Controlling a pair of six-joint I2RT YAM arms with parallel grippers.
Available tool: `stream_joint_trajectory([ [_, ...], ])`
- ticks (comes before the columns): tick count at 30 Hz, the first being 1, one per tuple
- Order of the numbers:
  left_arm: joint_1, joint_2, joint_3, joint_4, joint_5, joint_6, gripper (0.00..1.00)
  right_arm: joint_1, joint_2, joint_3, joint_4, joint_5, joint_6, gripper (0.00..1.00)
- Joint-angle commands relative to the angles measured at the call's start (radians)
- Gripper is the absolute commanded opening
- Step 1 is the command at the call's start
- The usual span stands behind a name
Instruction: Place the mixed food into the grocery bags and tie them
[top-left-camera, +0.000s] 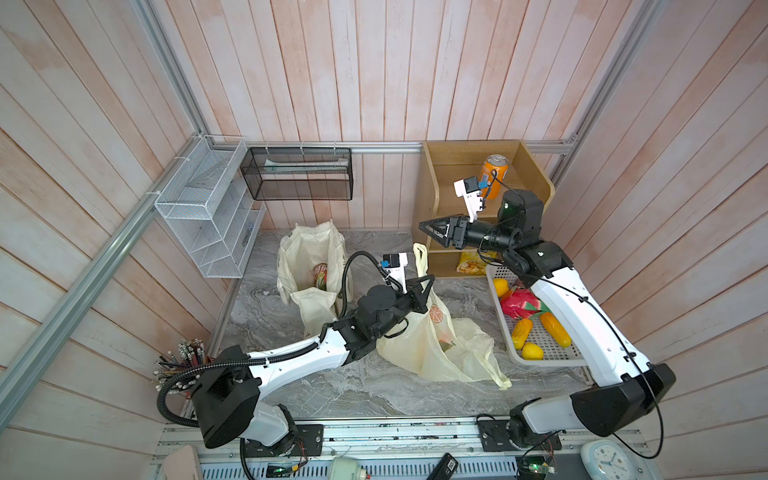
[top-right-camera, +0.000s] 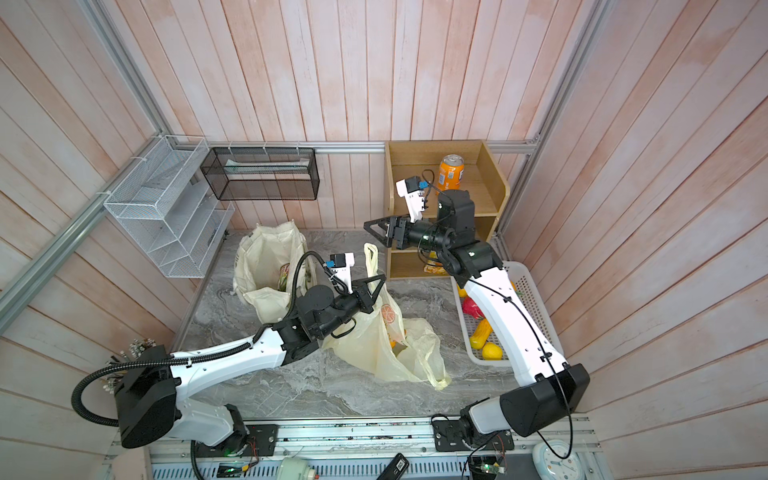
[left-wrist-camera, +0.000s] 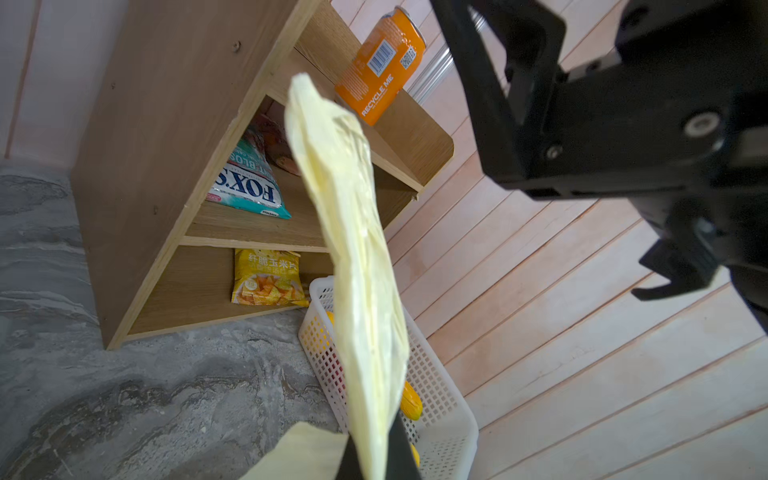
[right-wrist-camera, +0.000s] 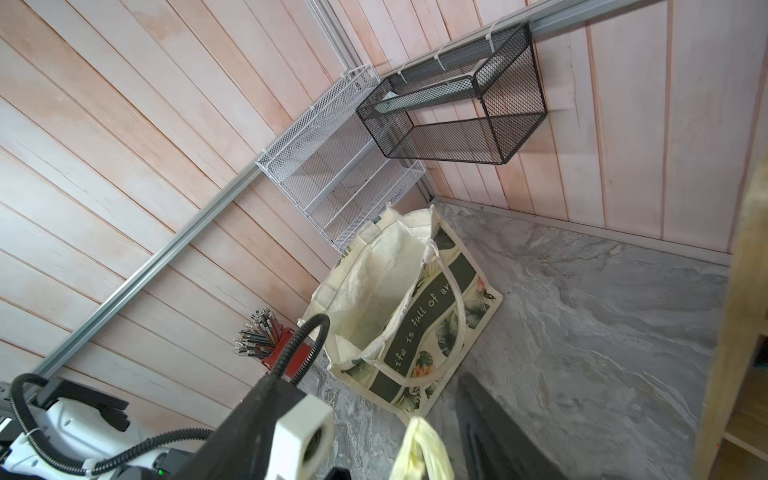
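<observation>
Left claw (top-left-camera: 427, 284) is clamped tight on one handle loop (top-left-camera: 420, 257) of the plastic carrier bag (top-left-camera: 440, 345), holding that loop straight up while the bag slumps on the worktop (top-left-camera: 332, 390). The right claw (top-left-camera: 430, 230) hovers just beside the loop's top, in front of the wooden shelf (top-left-camera: 444, 166), with nothing in it. Only one of its fingers shows in its own wrist view, but its jaws are apart. On to the field, big things first: the canvas tote (top-left-camera: 303, 257) stands open near the back wall with something red-printed inside, well apart from the carrier. The white basket (top-left-camera: 548, 351) sits just beside the carrier's far side with the toy fruits (top-left-camera: 521, 332) in it. On the shelf there's a teal packet (left-wrist-camera: 249, 187), a yellow crisp packet (left-wrist-camera: 268, 276) below it, and an orange can (top-left-camera: 494, 170) on top. My read: we're gathering the carrier's handles, the left arm holding one loop up, and tying looks under way even with this much food out. The next move should fall to the right arm: swing clear of the raised loop, close on a fruit or packet, and drop it through the mouth while the left holds steady.
</observation>
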Motion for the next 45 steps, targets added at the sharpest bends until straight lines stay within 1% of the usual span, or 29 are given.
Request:
stream_joint_trajectory([
  [1,0.014,-0.003,0.006,-0.012,-0.017,0.031,0.0,0.015,-0.049,-0.059,0.041,0.08,0.01,0.74],
  [6,0.019,-0.008,0.008,-0.02,-0.017,0.049,0.0,0.072,-0.052,-0.105,0.044,0.175,0.019,0.8],
  [10,0.019,-0.022,0.006,-0.031,-0.018,0.062,0.0,0.106,-0.017,-0.095,0.021,0.238,0.013,0.8],
  [14,0.019,-0.038,-0.003,-0.039,-0.027,0.068,0.0,0.136,0.021,-0.07,-0.01,0.325,-0.003,0.8],
  [16,0.018,-0.044,-0.006,-0.039,-0.029,0.071,0.0,0.141,0.04,-0.062,-0.015,0.342,-0.011,0.8],
  [20,0.019,-0.048,-0.004,-0.05,-0.031,0.076,0.0,0.16,0.083,-0.02,-0.042,0.382,-0.039,0.77],
  [23,0.018,-0.044,0.003,-0.067,-0.034,0.082,0.0,0.197,0.12,0.04,-0.102,0.46,-0.095,0.71],
  [24,0.019,-0.042,0.007,-0.071,-0.034,0.082,0.0,0.212,0.134,0.062,-0.124,0.491,-0.117,0.68],
  [25,0.019,-0.042,0.008,-0.071,-0.032,0.083,0.0,0.22,0.143,0.077,-0.139,0.509,-0.13,0.63],
  [26,0.019,-0.04,0.01,-0.073,-0.032,0.085,0.0,0.225,0.153,0.089,-0.15,0.519,-0.14,0.55],
  [29,0.02,-0.036,0.011,-0.077,-0.032,0.088,0.0,0.226,0.158,0.101,-0.151,0.523,-0.151,0.09],
  [30,0.022,-0.037,0.01,-0.077,-0.028,0.091,0.0,0.224,0.158,0.105,-0.153,0.521,-0.157,0.0],
  [32,0.026,-0.043,0.002,-0.076,-0.017,0.1,0.0,0.215,0.157,0.112,-0.151,0.491,-0.166,0.0],
  [34,0.04,-0.058,-0.012,-0.073,0.02,0.109,0.21,0.192,0.151,0.109,-0.137,0.418,-0.176,0.0],
  [36,0.062,-0.088,-0.038,-0.068,0.075,0.12,0.44,0.164,0.141,0.1,-0.117,0.323,-0.187,0.0],
  [38,0.097,-0.117,-0.059,-0.076,0.154,0.127,0.58,0.133,0.129,0.09,-0.096,0.228,-0.199,0.0],
  [40,0.142,-0.15,-0.086,-0.071,0.269,0.137,0.64,0.109,0.118,0.076,-0.08,0.137,-0.217,0.0],
  [42,0.188,-0.185,-0.108,-0.075,0.388,0.156,0.67,0.088,0.107,0.063,-0.064,0.054,-0.239,0.0],
  [45,0.236,-0.217,-0.109,-0.108,0.521,0.214,0.7,0.069,0.092,0.044,-0.035,-0.058,-0.264,0.0],
])
